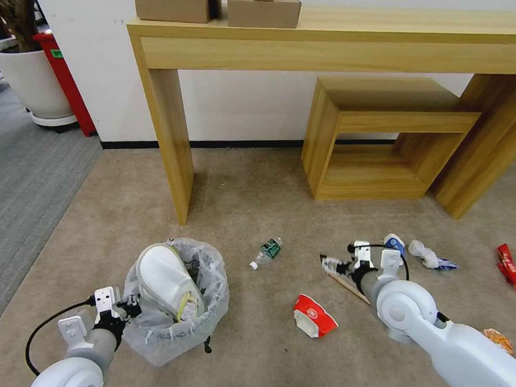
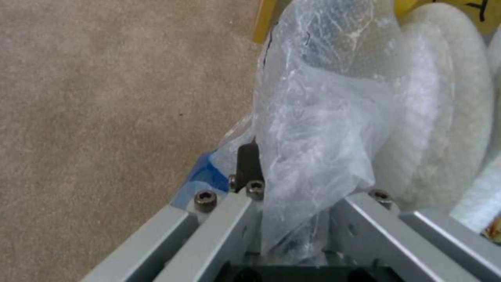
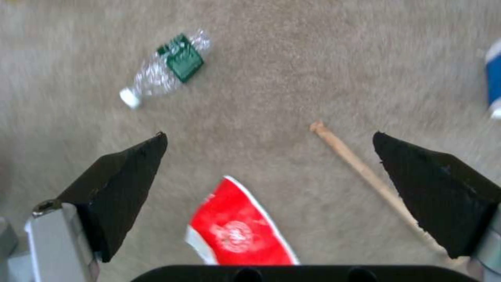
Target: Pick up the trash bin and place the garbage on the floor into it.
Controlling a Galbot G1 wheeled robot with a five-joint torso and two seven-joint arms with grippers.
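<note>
The trash bin (image 1: pixel 210 282), lined with a crinkled clear bag (image 2: pixel 318 117), stands tilted at lower left on the beige floor (image 1: pixel 258 188) with a white slipper-like thing inside. My left gripper (image 1: pixel 125 309) (image 2: pixel 308 188) is shut on its rim and bag. My right gripper (image 1: pixel 330 266) (image 3: pixel 271 156) hovers open over the garbage: a green-labelled bottle (image 1: pixel 267 251) (image 3: pixel 167 66), a red-and-white flattened carton (image 1: pixel 313 317) (image 3: pixel 240 231), a wooden stick (image 1: pixel 348 287) (image 3: pixel 365 172) and a blue-white cup (image 1: pixel 394 242) (image 3: pixel 493 82). A crumpled tissue (image 1: pixel 425 253) lies farther right.
A red wrapper (image 1: pixel 509 265) and an orange wrapper (image 1: pixel 498 339) lie at the far right. A wooden table (image 1: pixel 169 139) and a low wooden shelf (image 1: pixel 384 136) stand against the wall behind. Grey ribbed carpet (image 1: pixel 27 168) borders the left side.
</note>
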